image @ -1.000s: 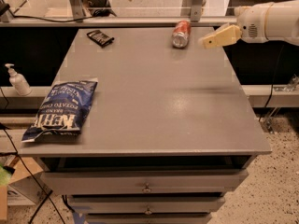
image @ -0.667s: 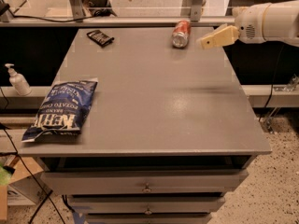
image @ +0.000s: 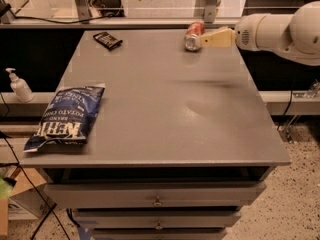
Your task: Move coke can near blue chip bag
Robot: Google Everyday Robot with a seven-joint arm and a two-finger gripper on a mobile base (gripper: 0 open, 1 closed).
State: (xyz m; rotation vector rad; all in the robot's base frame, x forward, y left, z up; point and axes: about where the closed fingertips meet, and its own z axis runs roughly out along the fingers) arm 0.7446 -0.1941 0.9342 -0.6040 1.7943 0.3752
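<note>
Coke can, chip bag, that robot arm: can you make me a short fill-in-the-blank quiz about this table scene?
1. The coke can lies on its ___ near the table's far edge.
2. The gripper sits right beside the ___, far from the chip bag.
3. The chip bag's colour is ___.
4. The small flat packet at the far edge is ___.
Missing words: side; coke can; blue; black.
</note>
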